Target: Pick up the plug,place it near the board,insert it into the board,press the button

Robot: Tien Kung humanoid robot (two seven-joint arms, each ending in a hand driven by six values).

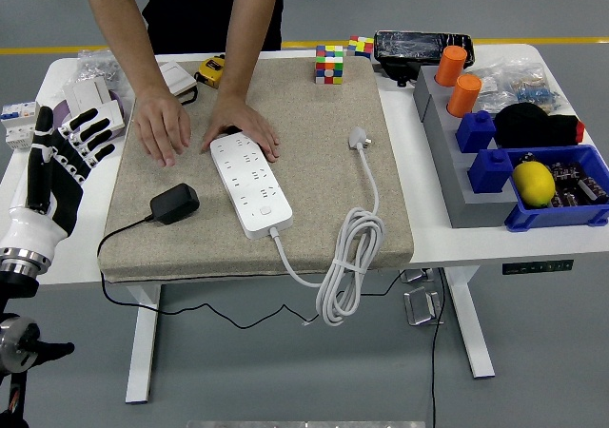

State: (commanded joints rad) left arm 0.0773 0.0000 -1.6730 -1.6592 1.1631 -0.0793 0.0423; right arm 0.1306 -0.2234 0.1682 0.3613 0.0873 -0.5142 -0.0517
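Left robot hand (59, 157) at the left edge of the frame, fingers spread, holding nothing; right arm out of view. Black plug (175, 203) lies on the mat (324, 162), lower left, just left of the white power strip (251, 183). Person's hands: one (163, 129) flat on the mat above the plug, other (241, 126) on the strip's top end. Risks: hitting the person's hand on the reach; trailing cord (114, 243) dragging the plug out of a weak grip.

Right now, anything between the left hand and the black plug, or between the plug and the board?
No. The left hand is open at the mat's left edge; bare mat lies between it and the black plug, and between plug and power strip. The person's hands rest farther back.
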